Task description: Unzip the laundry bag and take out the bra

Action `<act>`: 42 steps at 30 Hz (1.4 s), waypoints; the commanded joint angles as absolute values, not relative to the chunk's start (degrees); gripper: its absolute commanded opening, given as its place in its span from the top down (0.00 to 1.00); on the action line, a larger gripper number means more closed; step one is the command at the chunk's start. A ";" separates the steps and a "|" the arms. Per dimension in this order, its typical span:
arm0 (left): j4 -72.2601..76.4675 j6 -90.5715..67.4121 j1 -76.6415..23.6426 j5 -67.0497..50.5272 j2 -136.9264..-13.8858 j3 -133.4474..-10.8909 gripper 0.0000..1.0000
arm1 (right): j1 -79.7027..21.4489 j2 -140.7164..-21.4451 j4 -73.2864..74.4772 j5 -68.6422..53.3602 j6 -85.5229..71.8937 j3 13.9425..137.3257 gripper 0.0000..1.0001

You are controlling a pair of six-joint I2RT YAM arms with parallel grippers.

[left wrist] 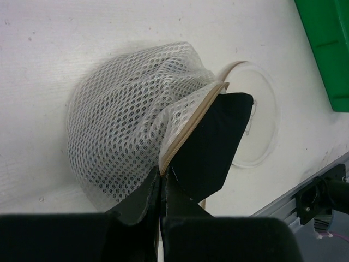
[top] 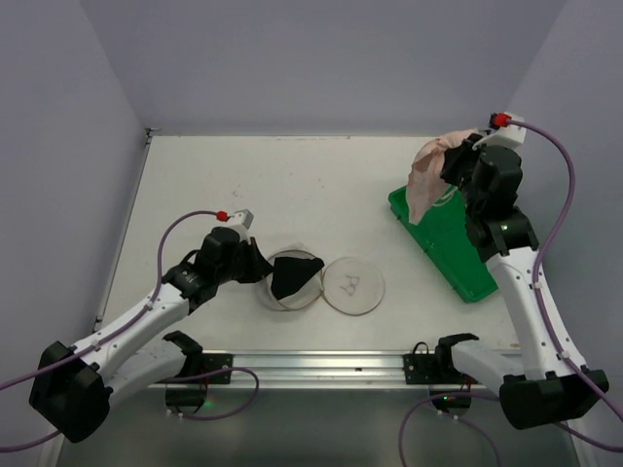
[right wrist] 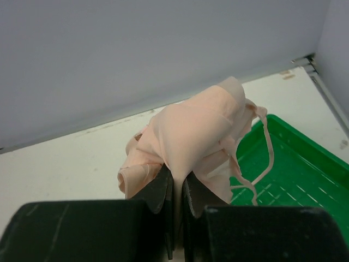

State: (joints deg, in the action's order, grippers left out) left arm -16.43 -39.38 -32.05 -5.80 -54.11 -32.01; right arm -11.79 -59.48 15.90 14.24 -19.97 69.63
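The laundry bag [top: 331, 282] lies unzipped near the table's front middle. One round half shows white mesh [left wrist: 120, 114] and a black inner flap [left wrist: 215, 142]. The other cream half [top: 354, 286], with the small bra outline, lies flat to its right. My left gripper [top: 267, 269] [left wrist: 162, 177] is shut on the bag's tan zipper rim [left wrist: 191, 128]. At the far right the pale pink bra [top: 428, 175] [right wrist: 191, 131] hangs bunched in my shut right gripper [top: 454, 171] [right wrist: 178, 183], above the far end of the green tray. A thin strap [right wrist: 268, 153] dangles over the tray.
The green rectangular tray [top: 450, 243] [right wrist: 297, 174] lies slanted at the right, also showing at the left wrist view's top right corner [left wrist: 327, 43]. A metal rail [top: 311, 368] runs along the near edge. Grey walls close the back and both sides.
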 commanded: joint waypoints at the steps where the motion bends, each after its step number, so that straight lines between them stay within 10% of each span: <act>1: -12.92 -38.58 -32.08 -7.12 -55.10 -30.68 1.00 | -6.78 -61.87 13.10 15.56 -21.71 67.24 1.00; 21: -10.90 -36.91 -32.08 -7.38 -57.74 -29.44 1.00 | 2.81 -98.95 21.08 14.68 -29.97 72.50 0.98; 30: -10.81 -36.83 -31.99 -7.21 -58.01 -29.62 1.00 | 3.25 -102.48 24.16 10.55 -29.53 76.99 0.32; 42: -10.72 -37.97 -31.90 -7.73 -56.69 -29.97 1.00 | 2.99 -83.61 26.54 3.00 -29.80 73.57 0.01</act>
State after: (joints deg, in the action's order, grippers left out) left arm -12.82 -38.35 -32.01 -7.09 -57.80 -30.09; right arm 3.03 -90.45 25.82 6.72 -29.61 74.70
